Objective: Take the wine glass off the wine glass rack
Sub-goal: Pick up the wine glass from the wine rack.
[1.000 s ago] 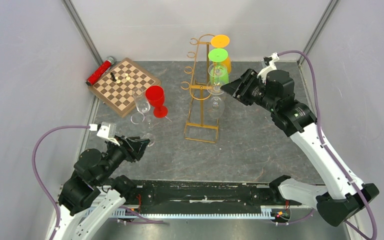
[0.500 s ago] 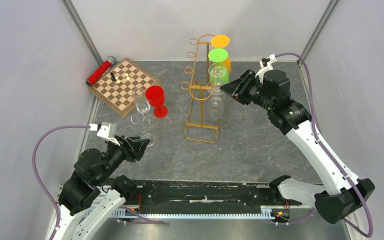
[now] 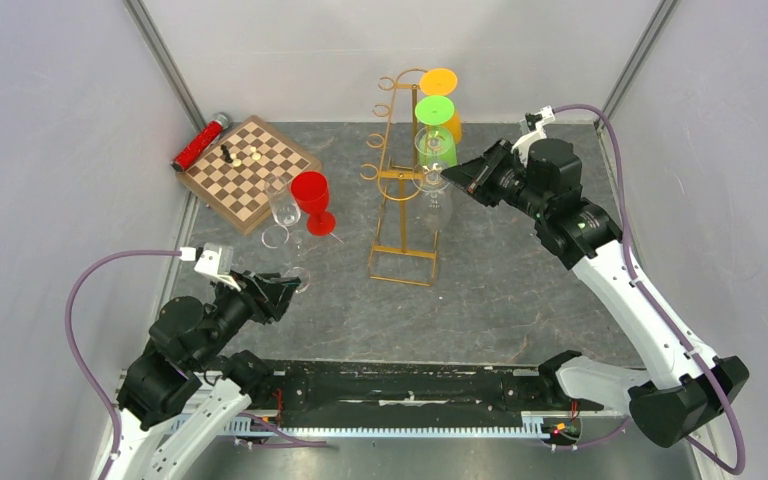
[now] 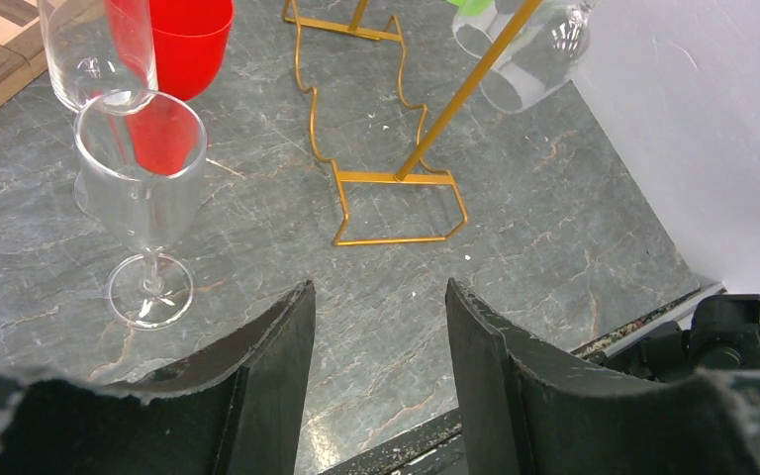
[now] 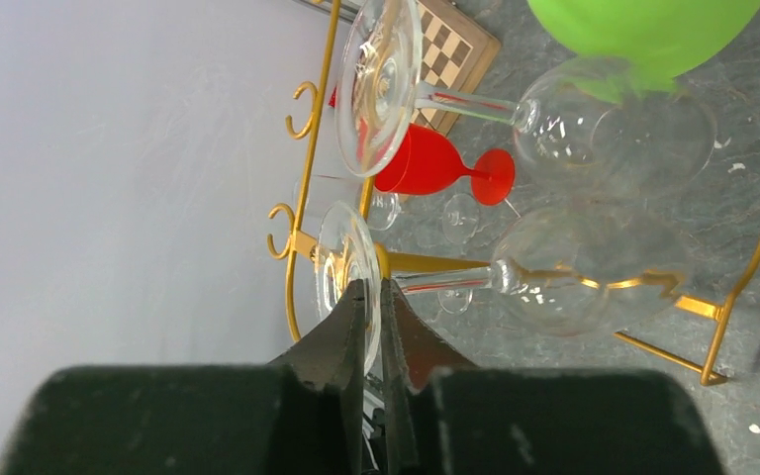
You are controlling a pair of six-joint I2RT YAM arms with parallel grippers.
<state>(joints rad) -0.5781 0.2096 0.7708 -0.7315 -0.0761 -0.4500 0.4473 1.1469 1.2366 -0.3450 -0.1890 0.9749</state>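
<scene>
Pinching the foot of the wine glass point(image 5: 579, 267) in the jaws of the right gripper point(image 5: 374, 292), mid-frame; not yet off the wine glass rack point(image 5: 435, 263). Idle lower left, with the jaws of the left gripper point(image 4: 376, 287) spread.

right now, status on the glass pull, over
Left gripper open, holding nothing. Right gripper shut on the clear wine glass foot; glass not yet off the wine glass rack. Green glass and second clear glass hang close beside it.
</scene>
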